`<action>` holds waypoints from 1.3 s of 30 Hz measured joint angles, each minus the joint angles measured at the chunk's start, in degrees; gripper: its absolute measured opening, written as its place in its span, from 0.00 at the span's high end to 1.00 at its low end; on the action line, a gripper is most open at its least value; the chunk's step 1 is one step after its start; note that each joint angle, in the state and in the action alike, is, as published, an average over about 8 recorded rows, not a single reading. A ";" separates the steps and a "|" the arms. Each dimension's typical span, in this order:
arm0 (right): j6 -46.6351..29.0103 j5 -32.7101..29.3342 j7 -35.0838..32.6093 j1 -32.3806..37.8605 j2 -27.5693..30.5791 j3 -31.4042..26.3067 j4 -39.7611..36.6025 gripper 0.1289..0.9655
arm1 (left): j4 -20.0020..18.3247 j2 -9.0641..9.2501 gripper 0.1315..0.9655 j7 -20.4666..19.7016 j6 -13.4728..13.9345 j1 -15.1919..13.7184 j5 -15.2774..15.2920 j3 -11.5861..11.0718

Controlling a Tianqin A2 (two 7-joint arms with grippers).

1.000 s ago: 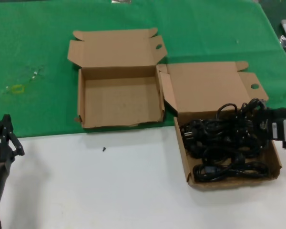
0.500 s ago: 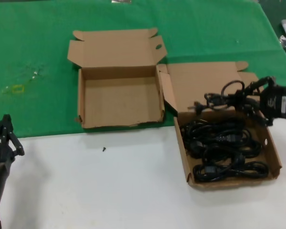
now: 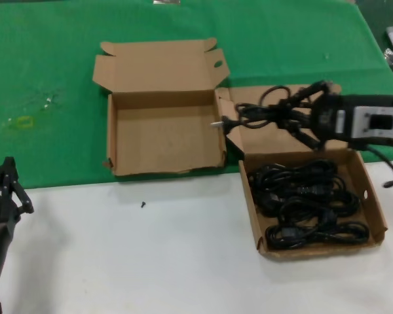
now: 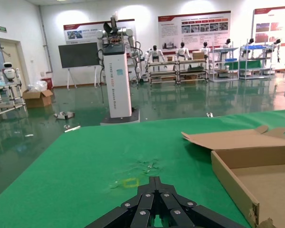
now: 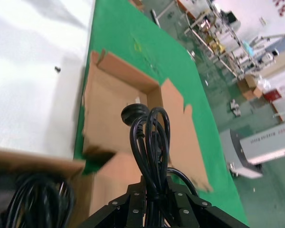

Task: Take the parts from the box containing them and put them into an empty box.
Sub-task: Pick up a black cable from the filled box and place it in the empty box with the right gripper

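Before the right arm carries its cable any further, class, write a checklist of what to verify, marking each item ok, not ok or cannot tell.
1. Right gripper shut on the cable bundle: ok.
2. Bundle lifted clear of the full box: ok.
3. Empty box open, nothing inside: ok.
4. Bundle fully over the empty box: not ok; only its plug end reaches the box's edge.
5. Left gripper clear of the path: ok.

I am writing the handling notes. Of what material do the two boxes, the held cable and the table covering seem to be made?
Both boxes: brown corrugated cardboard, matte, with folded flaps. The cable in the right gripper: black, slightly glossy, probably rubber or plastic sheathing. Covering: green, matte, probably felt or cloth.
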 joint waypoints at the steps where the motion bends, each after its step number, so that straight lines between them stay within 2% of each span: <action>1: 0.17 -0.31 -0.01 0.42 -0.72 -0.43 0.00 0.90 | 0.00 0.00 0.99 0.00 0.00 0.00 0.00 0.00; 9: 1.89 -3.01 -0.01 4.13 -7.58 -4.15 -1.15 0.90 | 0.00 0.00 0.99 0.00 0.00 0.00 0.00 0.00; 16: 3.07 -4.58 -1.81 7.32 -13.49 -6.87 -5.30 0.90 | 0.00 0.00 0.99 0.00 0.00 0.00 0.00 0.00; 29: 5.99 -5.46 -8.47 12.48 -23.93 -9.46 -18.28 0.90 | 0.00 0.00 0.99 0.00 0.00 0.00 0.00 0.00; 39: 8.09 -3.60 -17.56 15.99 -30.51 -8.24 -31.18 0.90 | 0.00 0.00 0.99 0.00 0.00 0.00 0.00 0.00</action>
